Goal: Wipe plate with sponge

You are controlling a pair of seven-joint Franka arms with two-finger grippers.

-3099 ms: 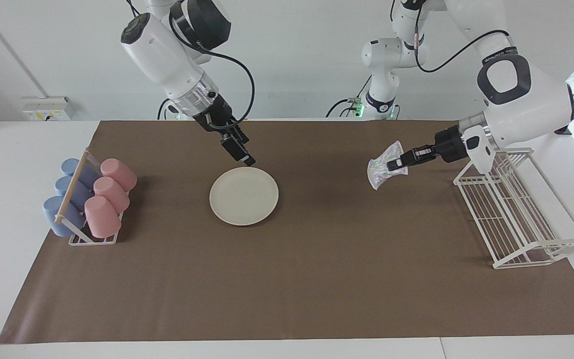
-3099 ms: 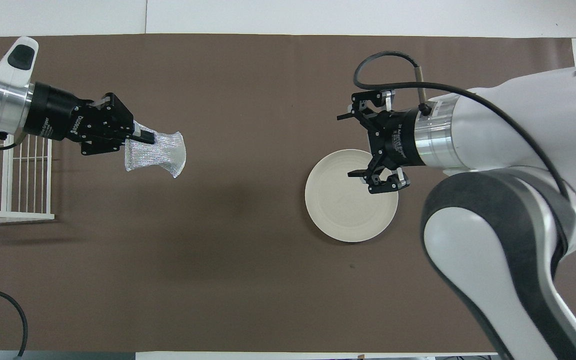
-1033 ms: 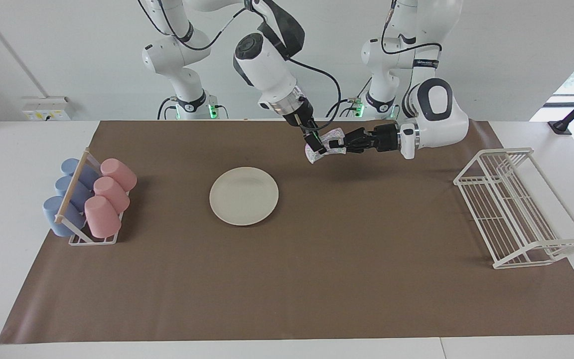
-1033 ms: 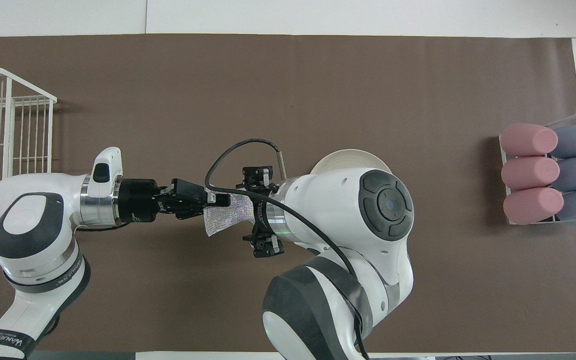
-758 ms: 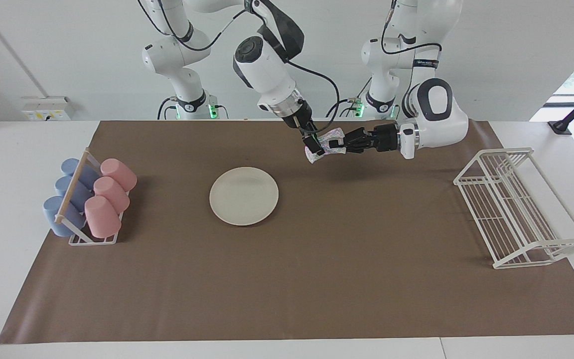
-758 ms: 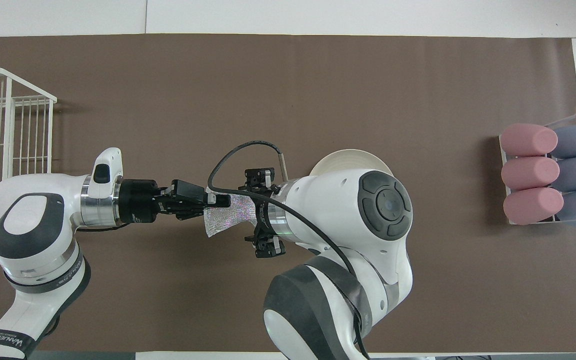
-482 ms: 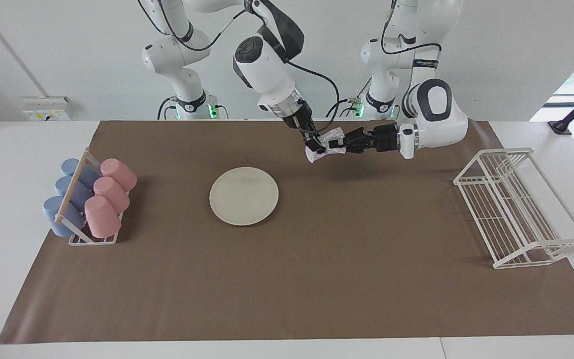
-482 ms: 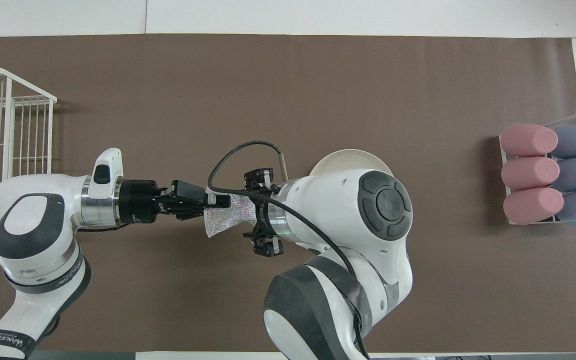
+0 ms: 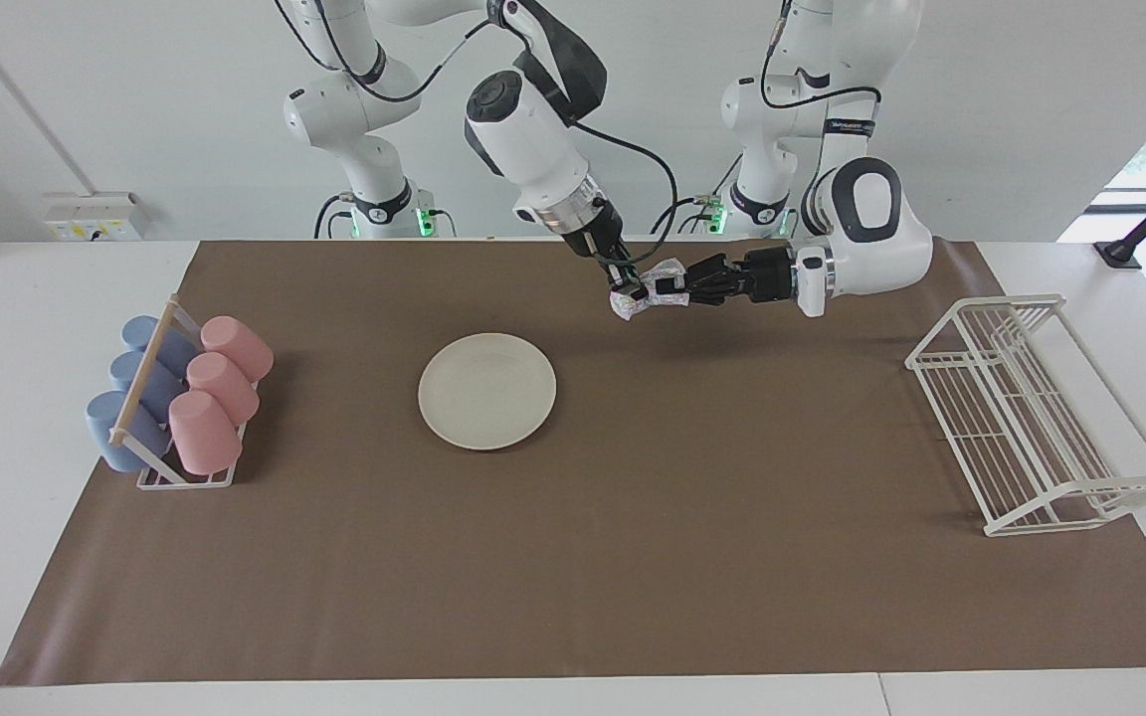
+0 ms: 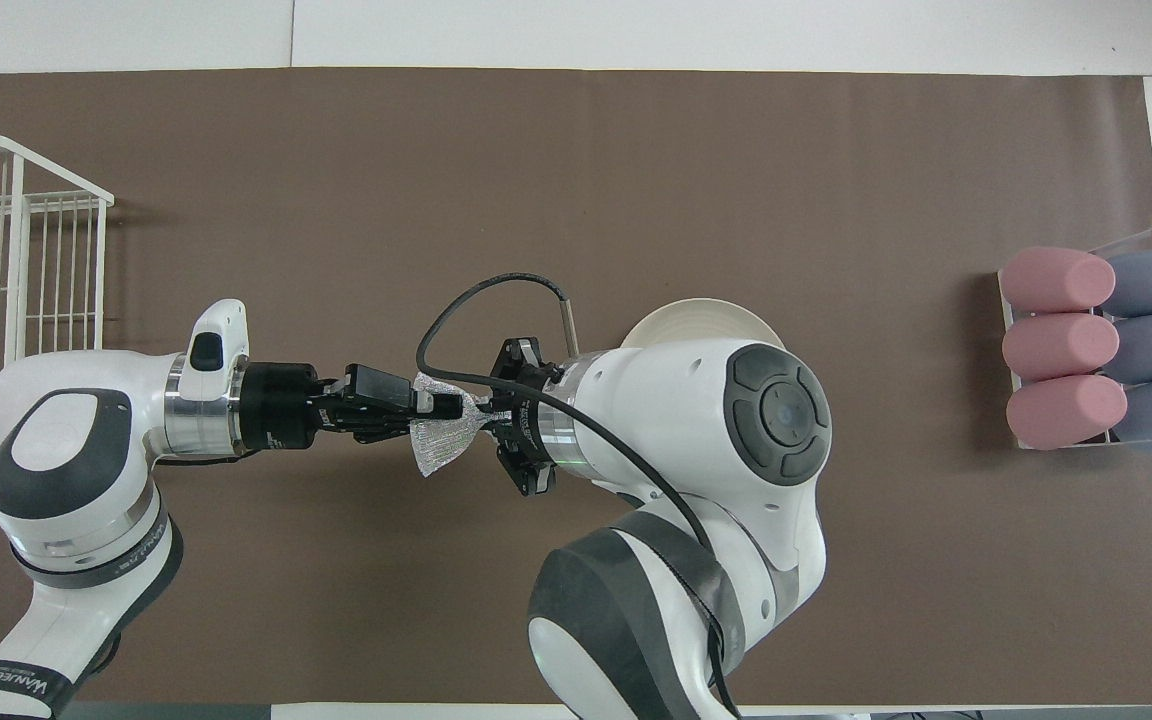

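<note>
Since the wiping can start only when one arm alone has the sponge, the relation that matters is which arm stands on the plate's side of it. The desk is covered by a brown mat. A white wire rack stands at the left arm's end, and a small stand of pink and blue cups at the right arm's end.

The cream plate lies flat on the mat, between the middle of the desk and the cup stand, and nothing touches it.

Both arms meet in the air over bare mat, close to the robots' edge of the desk. The left gripper reaches in level from the wire rack's side, and its fingers are closed on one end of the sponge. The right gripper comes down steeply from the plate's side. In the overhead view its fingers look pressed together on the other end.

The silvery sponge hangs between them, well apart from the plate, squeezed to a narrow waist, with its long axis running from one gripper to the other.

I judge this to be a handover. The right arm is the nearer one to the plate, so the left fingers should let go first.
</note>
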